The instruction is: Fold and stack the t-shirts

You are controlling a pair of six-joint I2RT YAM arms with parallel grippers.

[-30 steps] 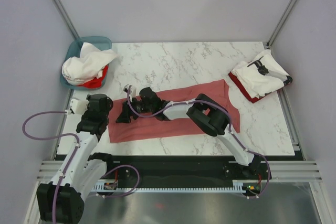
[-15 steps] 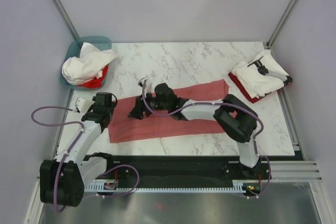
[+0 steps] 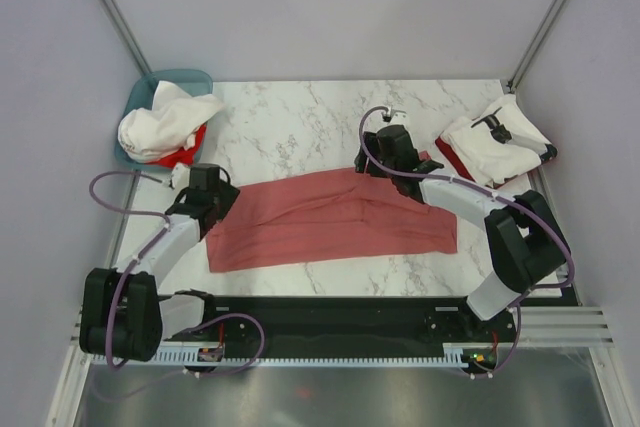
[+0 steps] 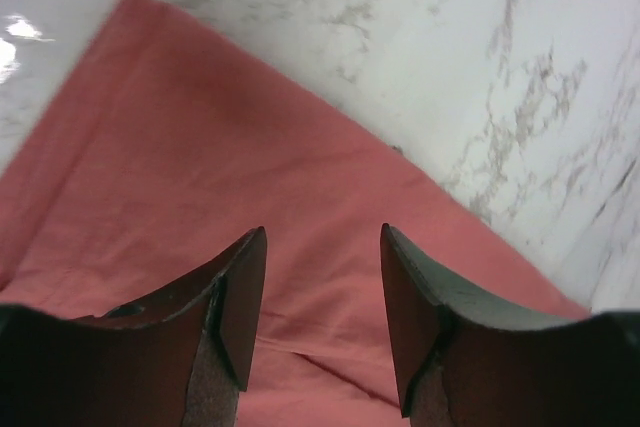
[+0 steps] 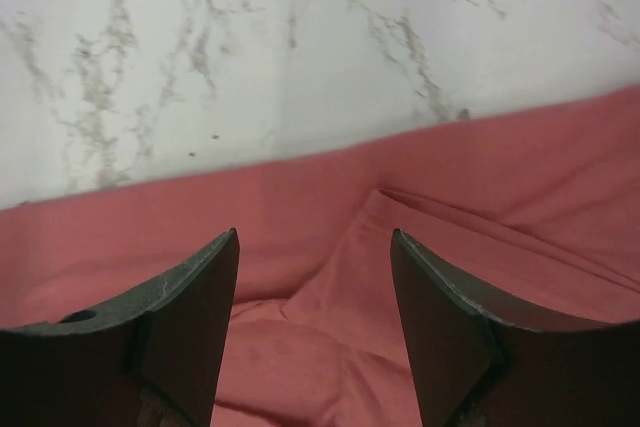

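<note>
Marble-patterned tabletop (image 3: 300, 117) fills the cell between pale walls, and nearest the arm bases the dusty salmon-red t-shirt (image 3: 330, 222) lies flat across it as a long band, its left end low and its right end reaching toward the far right. A second ago the right arm was stretched across this cloth with its fingers over the shirt's left half. It has since swung back to its own side, so the right gripper (image 3: 380, 162) now hangs at the far edge of the shirt's right part. Its wrist view shows the jaws spread with nothing between them, above a raised crease just inside the hem. The left gripper (image 3: 215, 205) has stayed near the far-left corner. It too is spread wide and empty, over cloth with bare marble just beyond. The band looks smoother and more even than it did, with one long crease down its middle. With both grippers released at the far edge, the likely next step is pinching that edge to fold the band again. Farther back on the right sits the folded stack (image 3: 497, 145), white over dark red. At the far left, the teal basket (image 3: 190, 79) holds unfolded white and red shirts (image 3: 165, 122), so much of the task remains.
</note>
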